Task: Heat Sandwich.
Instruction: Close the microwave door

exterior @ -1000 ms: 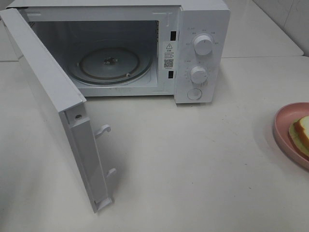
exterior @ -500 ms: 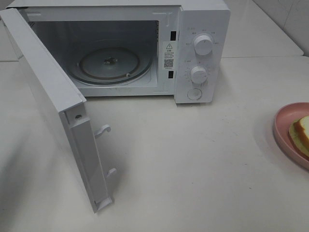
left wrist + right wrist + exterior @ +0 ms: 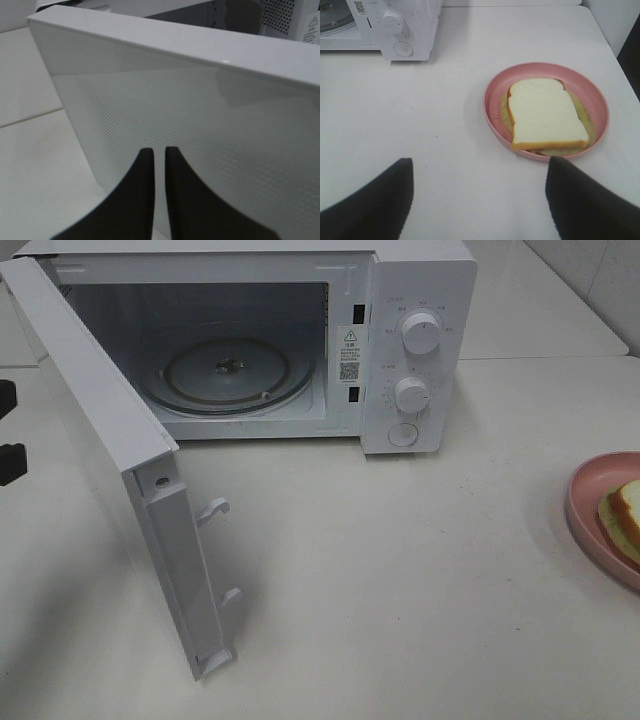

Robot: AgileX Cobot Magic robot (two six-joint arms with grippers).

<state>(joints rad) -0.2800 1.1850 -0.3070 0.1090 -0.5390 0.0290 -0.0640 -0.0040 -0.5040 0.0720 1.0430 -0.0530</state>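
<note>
White-bread sandwich (image 3: 547, 114), greenish filling, flat on pink plate (image 3: 495, 95)

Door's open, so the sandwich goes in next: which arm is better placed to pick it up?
Right. Its gripper stands open just short of the sandwich on the pink plate, with bare table between. The left gripper is nearly shut, facing the outside of the microwave door.

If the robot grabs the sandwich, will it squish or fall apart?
Probably squishy: the sandwich has soft-looking white bread on top. It might come apart, since it is loose layers with pale filling poking out around the edges. Lifting the plate instead looks safer; its raised rim should keep the sandwich from sliding off.
</note>
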